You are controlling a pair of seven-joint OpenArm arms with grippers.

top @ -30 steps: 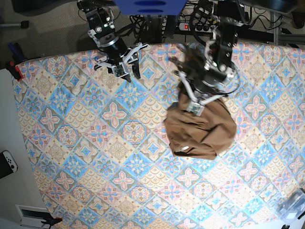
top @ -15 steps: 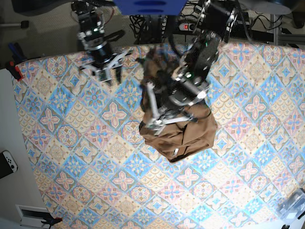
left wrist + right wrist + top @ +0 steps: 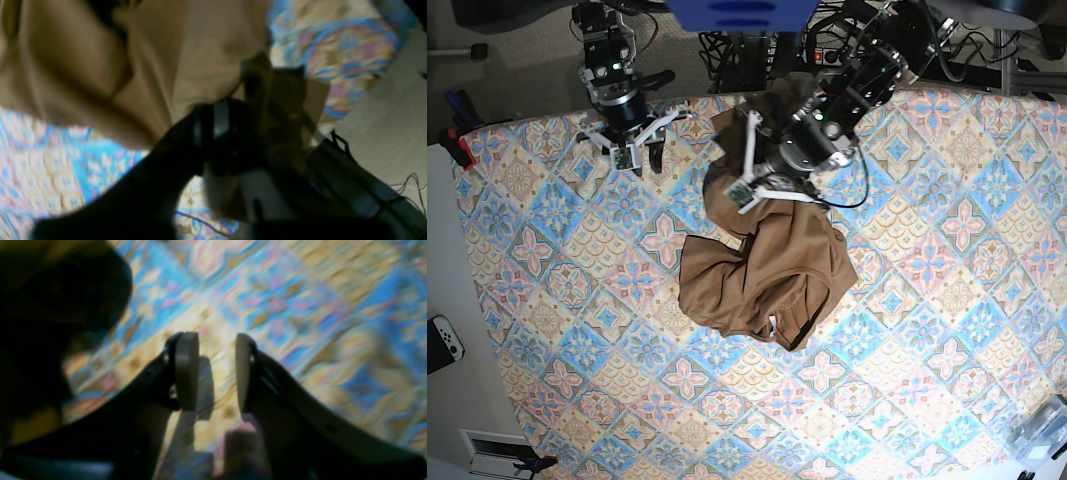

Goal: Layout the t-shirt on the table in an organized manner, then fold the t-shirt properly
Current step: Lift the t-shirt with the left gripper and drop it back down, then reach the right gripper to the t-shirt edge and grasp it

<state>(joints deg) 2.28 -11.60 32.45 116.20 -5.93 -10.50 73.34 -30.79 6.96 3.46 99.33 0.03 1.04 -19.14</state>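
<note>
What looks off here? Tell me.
The t-shirt lies crumpled in a heap mid-table, folds overlapping, one end pulled up at the left gripper. Nothing else stands out.

T-shirt (image 3: 767,275): now shifted along the counter (image 3: 947,300) toward the right tool's side, its crumpled bulk more spread out than a second ago, one end drawn up to the counter's far edge.
Left tool (image 3: 745,165): swung with it from above the garment's middle toward that far edge, fabric still at its tips.
Right tool (image 3: 627,150): drawn back from the t-shirt, nearer the far corner.
</note>
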